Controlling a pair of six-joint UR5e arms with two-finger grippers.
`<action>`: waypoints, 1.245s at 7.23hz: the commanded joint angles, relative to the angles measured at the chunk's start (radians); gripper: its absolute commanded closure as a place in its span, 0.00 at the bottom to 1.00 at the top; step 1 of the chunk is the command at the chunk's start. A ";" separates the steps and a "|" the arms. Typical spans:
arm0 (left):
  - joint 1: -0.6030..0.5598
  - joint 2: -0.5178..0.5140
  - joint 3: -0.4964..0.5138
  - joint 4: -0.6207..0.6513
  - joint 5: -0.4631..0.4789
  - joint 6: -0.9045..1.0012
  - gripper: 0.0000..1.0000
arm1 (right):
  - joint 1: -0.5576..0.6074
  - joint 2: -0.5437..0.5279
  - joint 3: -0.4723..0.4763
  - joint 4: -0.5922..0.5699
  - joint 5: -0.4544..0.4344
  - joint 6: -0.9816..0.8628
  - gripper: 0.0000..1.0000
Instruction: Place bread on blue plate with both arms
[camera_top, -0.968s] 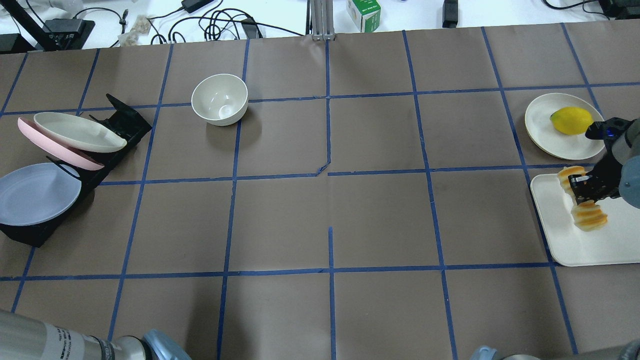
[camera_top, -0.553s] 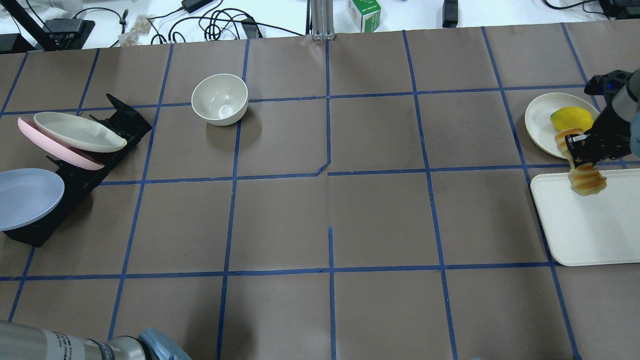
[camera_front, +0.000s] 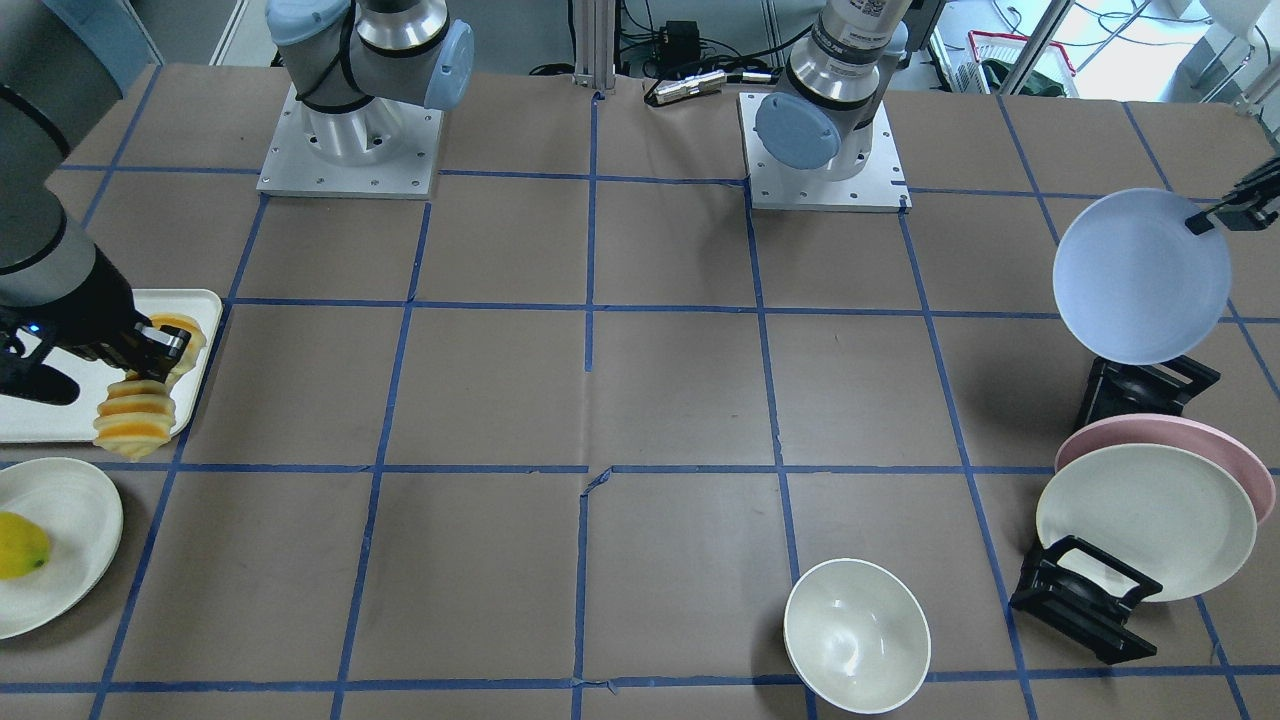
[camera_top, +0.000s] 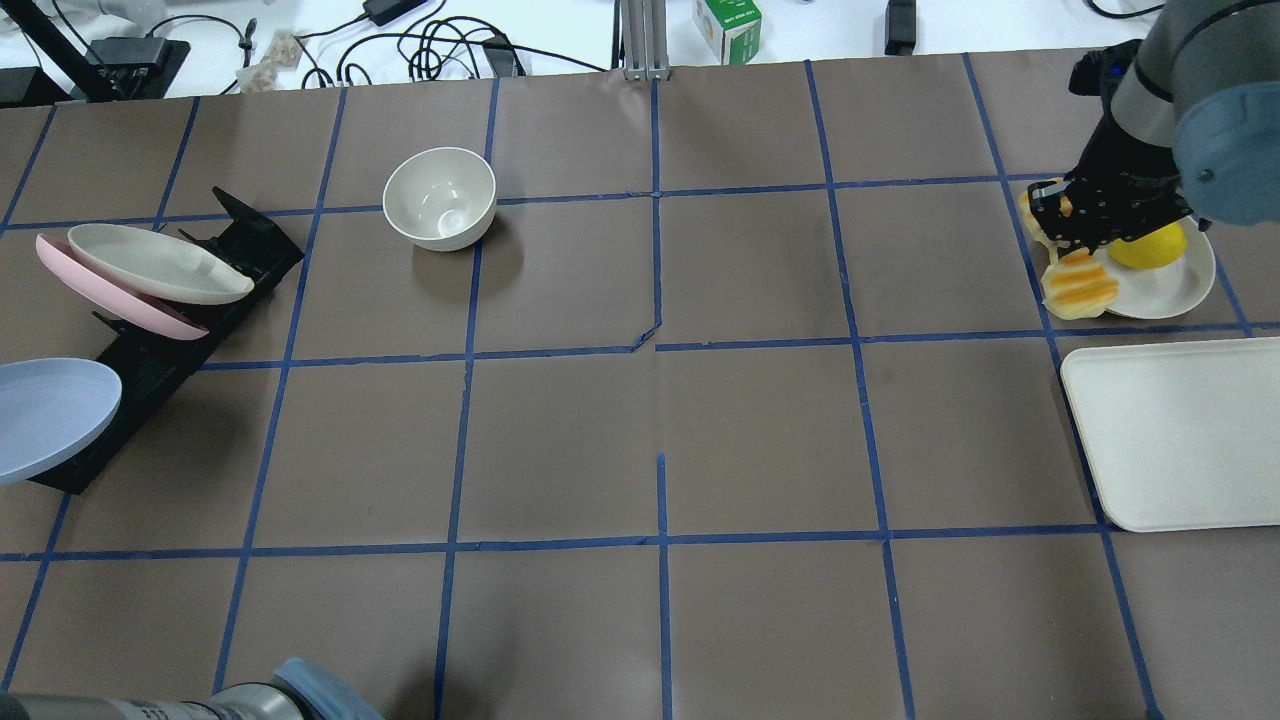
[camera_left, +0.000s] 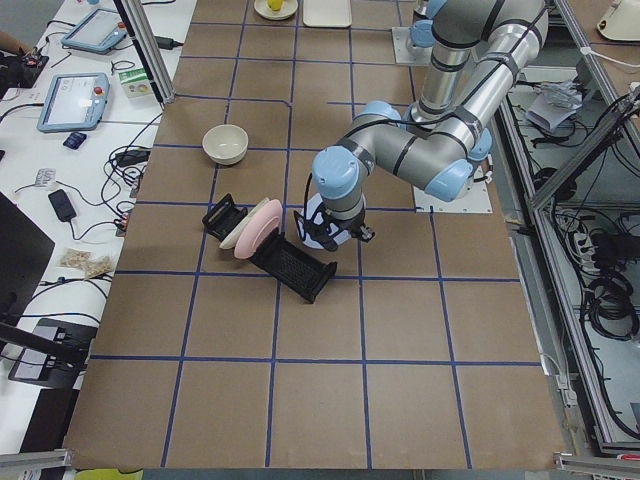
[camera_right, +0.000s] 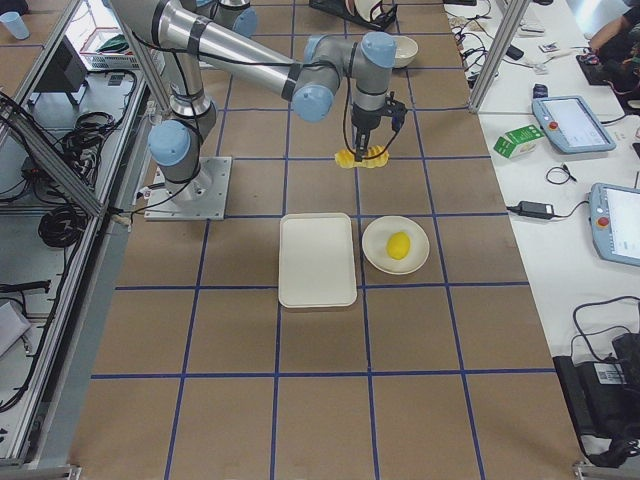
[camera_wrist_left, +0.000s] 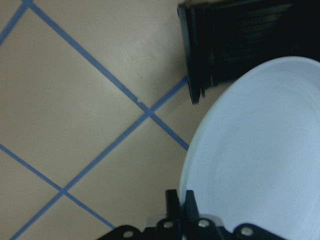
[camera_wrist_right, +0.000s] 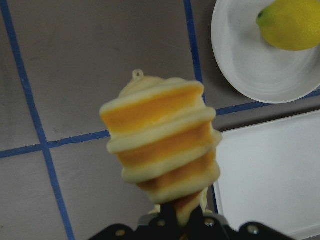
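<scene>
found the bread (camera_top: 1078, 282) hanging in the air near the right end of the bench, inboard of the tray (camera_top: 1180, 440). saw it pinched across its middle by the right gripper (camera_front: 158, 348), jaws squeezed onto the slices, one end of the loaf showing on either side of them. noted the right arm stretched out from its base, wrist pointing straight down.

at the left end, found the blue plate (camera_front: 1140, 275) held up and tilted over the robot-side end of the black rack (camera_front: 1075, 590), its rim nipped in the left gripper (camera_front: 1200, 222). noted the left arm folded at the elbow, wrist down.

saw a lemon (camera_top: 1150, 245) lying on a small cream plate (camera_top: 1170, 290) just beside the tray, toward the edge away from the robot. saw a pink plate (camera_front: 1240, 450) and a cream-white plate (camera_front: 1145, 520) leaning together in the rack. spotted a cream bowl (camera_front: 855, 635) standing upright nearer that same edge, between the rack and the middle.
</scene>
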 joint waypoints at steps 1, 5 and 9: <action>-0.146 0.075 -0.063 -0.142 -0.110 -0.119 1.00 | 0.051 0.000 -0.008 0.015 0.001 0.068 1.00; -0.661 -0.006 -0.267 0.414 -0.345 -0.470 1.00 | 0.053 0.000 -0.007 0.025 0.028 0.068 1.00; -1.011 -0.141 -0.394 0.930 -0.421 -0.571 1.00 | 0.053 0.000 -0.005 0.025 0.033 0.068 1.00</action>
